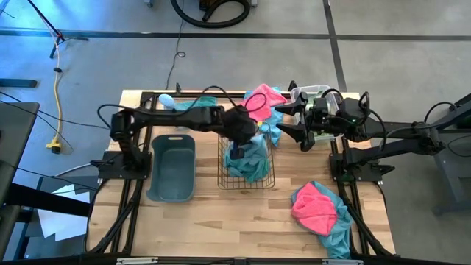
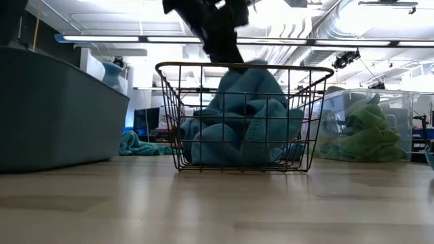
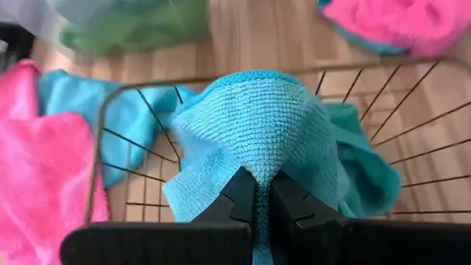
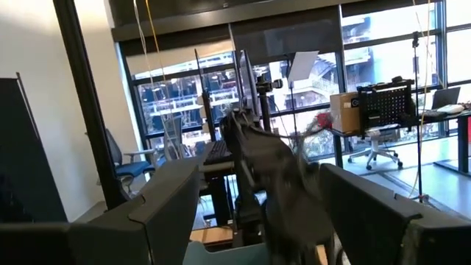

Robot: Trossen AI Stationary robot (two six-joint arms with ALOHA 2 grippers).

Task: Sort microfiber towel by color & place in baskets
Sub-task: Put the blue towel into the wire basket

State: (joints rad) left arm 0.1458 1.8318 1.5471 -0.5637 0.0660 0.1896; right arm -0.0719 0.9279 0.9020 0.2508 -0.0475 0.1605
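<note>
My left gripper (image 1: 237, 149) reaches from the table's left over the copper wire basket (image 1: 266, 179) and is shut on a teal towel (image 3: 257, 118). More teal cloth (image 2: 237, 122) lies heaped inside that basket. My right gripper (image 1: 285, 121) hovers open at the far right, beside the clear bin (image 1: 313, 91), touching nothing. The bin holds a green towel (image 2: 366, 132). A pink and teal pile (image 1: 261, 103) lies by the far edge, and another pink and teal pile (image 1: 320, 208) lies near right. The grey-blue tub (image 1: 171, 168) stands left of the wire basket. My left gripper pinches a raised fold of the teal towel (image 3: 255, 193) between its two fingers (image 3: 237, 197), coming from above and pointing down. The cloth bulges out past the fingertips and hangs into the wire basket, where its lower part lies on the other teal cloth.
A pale blue bottle (image 1: 166, 99) stands at the far left of the table. A pink towel (image 3: 37, 169) lies just outside the wire basket's rim (image 3: 110, 110). Bare wood shows along the near edge (image 1: 221, 228) between the tub and the near-right pile.
</note>
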